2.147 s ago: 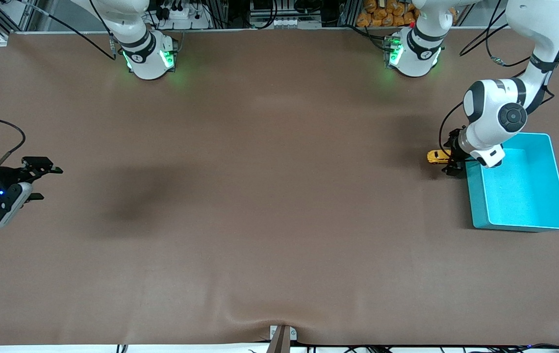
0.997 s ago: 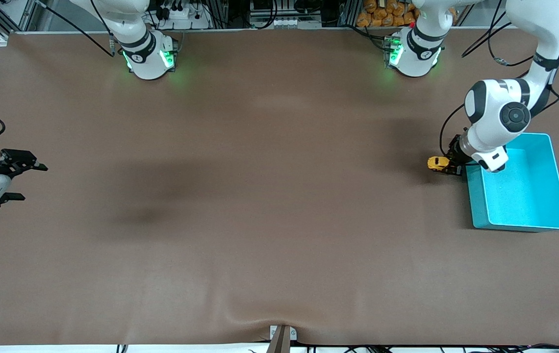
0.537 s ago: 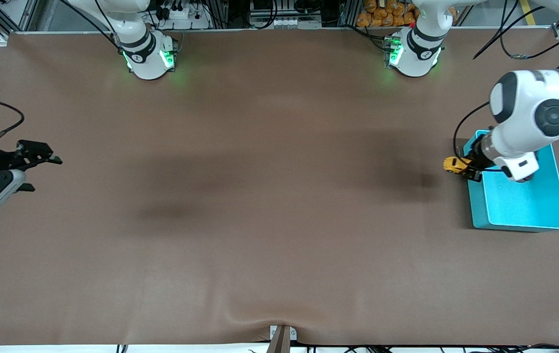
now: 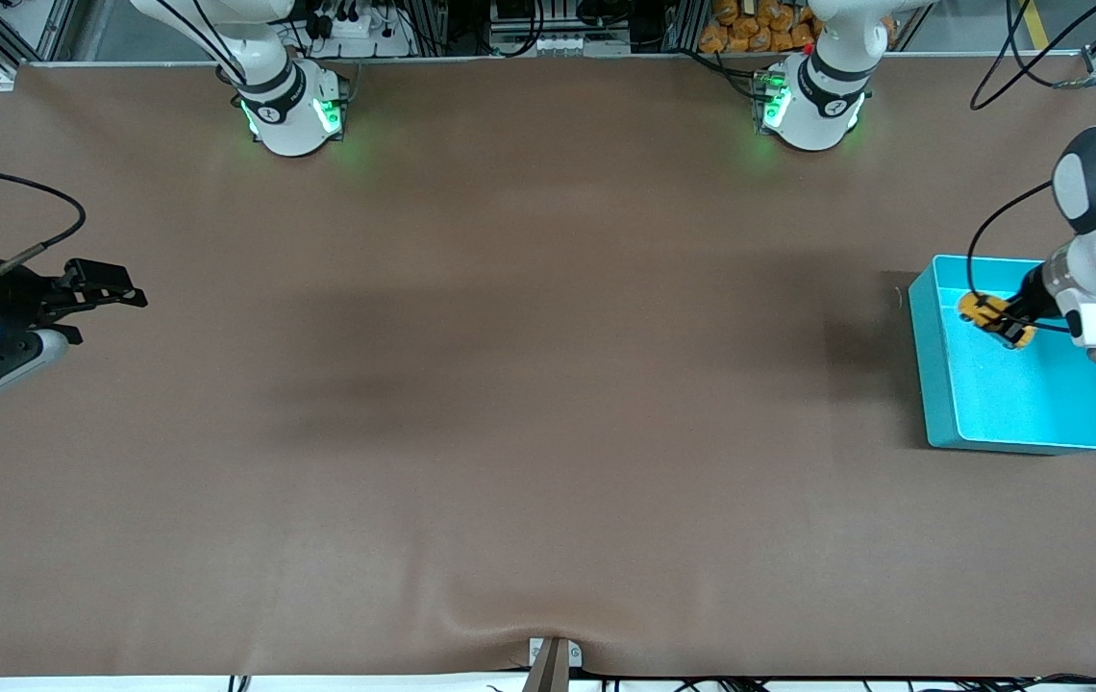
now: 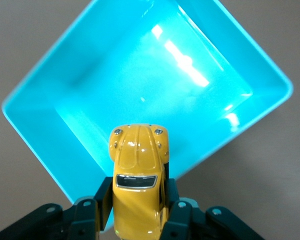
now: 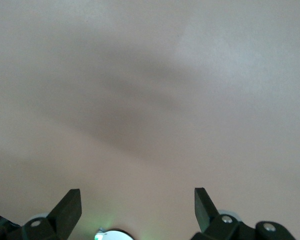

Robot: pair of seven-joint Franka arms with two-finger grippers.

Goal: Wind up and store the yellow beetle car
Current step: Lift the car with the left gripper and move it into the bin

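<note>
left gripper (image 4: 1008, 327) clamping toy car (image 4: 988, 315), I'm holding it over bin (image 4: 933, 404) at frame right, nose pointing into the bin | right gripper (image 4: 91, 300) waiting open, frame left

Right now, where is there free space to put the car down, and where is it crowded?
The turquoise bin holds nothing on its floor, which is bare below the yellow beetle car. The left gripper, shut on the car, holds it over the bin. The brown table between the bin and the open, waiting right gripper is bare. The only crowded spot is around the left gripper.
</note>
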